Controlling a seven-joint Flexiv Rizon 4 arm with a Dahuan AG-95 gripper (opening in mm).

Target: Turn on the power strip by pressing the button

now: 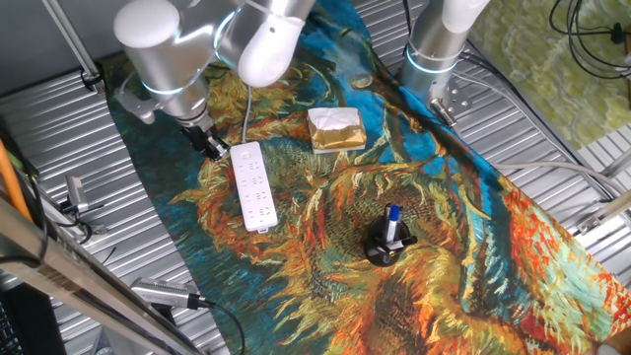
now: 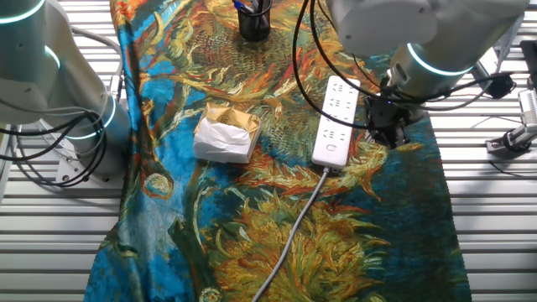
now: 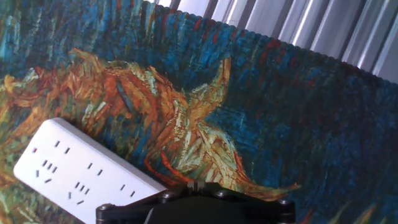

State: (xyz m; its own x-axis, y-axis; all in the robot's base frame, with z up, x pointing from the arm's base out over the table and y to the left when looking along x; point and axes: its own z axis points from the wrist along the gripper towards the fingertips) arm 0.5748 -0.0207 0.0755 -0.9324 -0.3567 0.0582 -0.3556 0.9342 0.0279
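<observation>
In one fixed view, the arm [image 1: 173, 49] reaches down at the left of the sunflower-patterned cloth [image 1: 473, 227], and its dark gripper [image 1: 212, 146] hangs low just beside the cable end of the power strip [image 1: 252, 185], so near that it may be touching the strip's corner, though contact cannot be told from here. The strip lies flat on the cloth, a long white bar with rows of dark socket holes, its white cable [image 1: 246, 113] running away from the end nearest the gripper. To the right of the strip, and apart from it, sits a gold-wrapped block [image 1: 336, 129], and further right and nearer the camera stands a black pen holder [image 1: 387, 245] with a blue-capped pen in it. In the other fixed view the order is reversed: the gold block [image 2: 226, 132] is at the left, the power strip [image 2: 336, 120] is in the middle with its cable [image 2: 294, 226] trailing toward the camera, and the gripper [image 2: 388, 126] sits just beside the strip's right edge. In the hand view the strip [image 3: 81, 174] fills the lower left corner, and the gripper body shows only as a dark shape at the bottom edge; whether the fingers are apart or together cannot be told in any view.
</observation>
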